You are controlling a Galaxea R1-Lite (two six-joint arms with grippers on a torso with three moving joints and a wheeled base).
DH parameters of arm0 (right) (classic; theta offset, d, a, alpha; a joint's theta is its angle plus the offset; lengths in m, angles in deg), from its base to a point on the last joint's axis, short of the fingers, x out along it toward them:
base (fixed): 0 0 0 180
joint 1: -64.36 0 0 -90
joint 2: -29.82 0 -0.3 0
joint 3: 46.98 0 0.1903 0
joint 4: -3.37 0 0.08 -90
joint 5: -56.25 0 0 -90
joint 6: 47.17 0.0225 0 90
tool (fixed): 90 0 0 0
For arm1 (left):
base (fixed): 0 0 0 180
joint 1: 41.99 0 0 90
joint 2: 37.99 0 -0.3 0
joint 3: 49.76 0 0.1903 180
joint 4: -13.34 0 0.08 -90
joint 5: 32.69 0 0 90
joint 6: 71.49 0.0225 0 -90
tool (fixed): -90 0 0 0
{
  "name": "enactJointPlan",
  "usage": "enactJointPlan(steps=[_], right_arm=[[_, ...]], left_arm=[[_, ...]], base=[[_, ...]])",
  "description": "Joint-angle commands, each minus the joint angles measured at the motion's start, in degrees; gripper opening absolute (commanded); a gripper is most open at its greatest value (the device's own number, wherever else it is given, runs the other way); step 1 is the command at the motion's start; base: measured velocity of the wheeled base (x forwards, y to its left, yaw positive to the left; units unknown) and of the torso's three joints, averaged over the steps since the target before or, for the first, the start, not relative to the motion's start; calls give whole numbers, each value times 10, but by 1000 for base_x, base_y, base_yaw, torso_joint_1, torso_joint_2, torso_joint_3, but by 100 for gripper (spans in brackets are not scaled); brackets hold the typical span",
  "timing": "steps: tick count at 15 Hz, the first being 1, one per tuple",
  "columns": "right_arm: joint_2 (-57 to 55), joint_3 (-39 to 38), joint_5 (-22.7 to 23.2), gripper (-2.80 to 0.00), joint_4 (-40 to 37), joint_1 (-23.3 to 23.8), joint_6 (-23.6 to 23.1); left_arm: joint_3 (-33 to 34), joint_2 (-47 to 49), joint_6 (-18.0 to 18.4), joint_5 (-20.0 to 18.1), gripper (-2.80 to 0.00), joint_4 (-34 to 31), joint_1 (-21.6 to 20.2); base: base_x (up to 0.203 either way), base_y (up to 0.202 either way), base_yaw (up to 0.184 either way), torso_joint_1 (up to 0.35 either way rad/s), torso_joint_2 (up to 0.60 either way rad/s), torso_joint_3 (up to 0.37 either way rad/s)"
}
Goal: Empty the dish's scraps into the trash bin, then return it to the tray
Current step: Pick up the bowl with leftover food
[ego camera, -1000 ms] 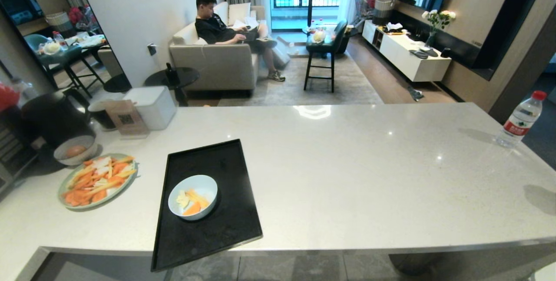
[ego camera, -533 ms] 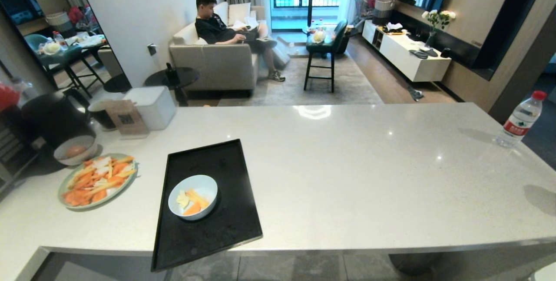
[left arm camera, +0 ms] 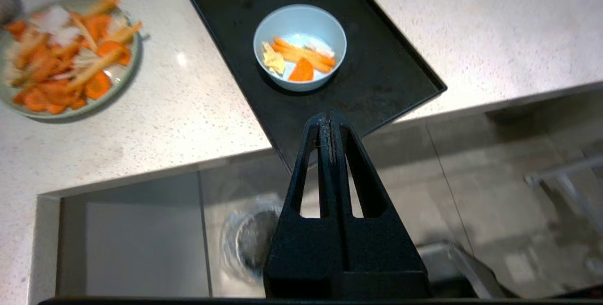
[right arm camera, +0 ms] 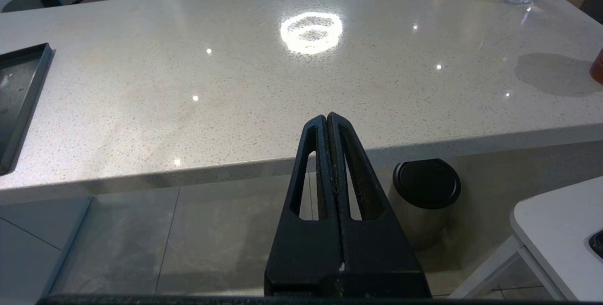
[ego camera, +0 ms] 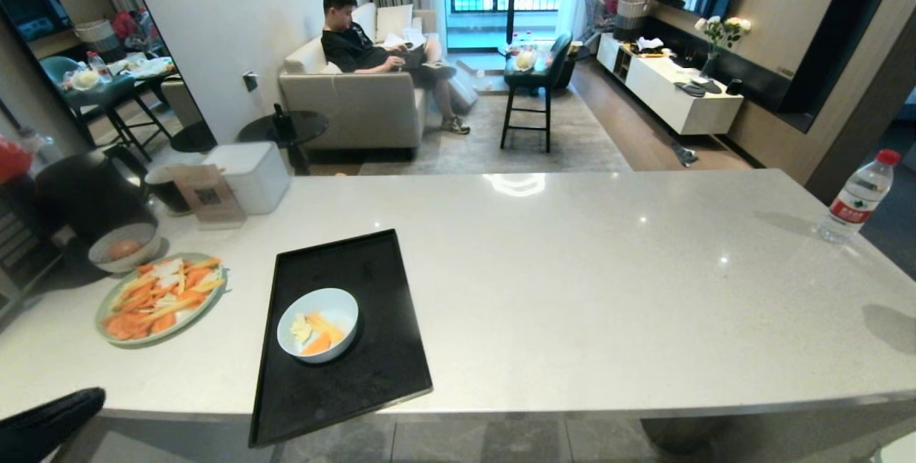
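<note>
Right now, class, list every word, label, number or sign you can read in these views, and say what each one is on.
No text reads clearly enough to quote.
Water bottle: red label with pale characters, too small to read.
Brown card by the white box: a QR-style square and small print, unreadable.
Dish, tray, plate: no markings.

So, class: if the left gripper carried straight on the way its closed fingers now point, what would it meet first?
Probably the near edge of the black tray, with the bowl just beyond; the left gripper looks higher, so depth is uncertain.
</note>
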Motion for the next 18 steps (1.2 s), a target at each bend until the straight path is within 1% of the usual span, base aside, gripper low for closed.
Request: enactJointPlan(steps=[1, 2, 3, 5, 8, 12, 15, 18], right_arm=[[0, 0, 0, -280, 1, 0, 0], [0, 0, 0, -280, 1, 0, 0], [0, 0, 0, -280, 1, 0, 0], [0, 0, 0, -280, 1, 0, 0], [0, 0, 0, -280, 1, 0, 0], [0, 0, 0, -280, 1, 0, 0], [0, 0, 0, -280, 1, 0, 0], [0, 0, 0, -280, 1, 0, 0]], left_arm=[[-50, 194, 0, 0, -280, 1, 10], [-63, 246, 0, 0, -280, 9, 12], [-71, 293, 1, 0, 0, 28, 13], [-80, 382, 1, 2, 0, 99, 15], [-89, 489, -1, 4, 0, 200, 13], [-96, 584, 1, 5, 0, 290, -9], [-108, 622, 1, 6, 0, 331, -18], [-115, 633, 1, 6, 0, 336, -21]], base=[[0, 0, 0, 0, 0, 0], [0, 0, 0, 0, 0, 0], [0, 0, 0, 0, 0, 0], [0, 0, 0, 0, 0, 0], [0, 0, 0, 0, 0, 0], [0, 0, 0, 0, 0, 0], [0, 0, 0, 0, 0, 0], [0, 0, 0, 0, 0, 0]])
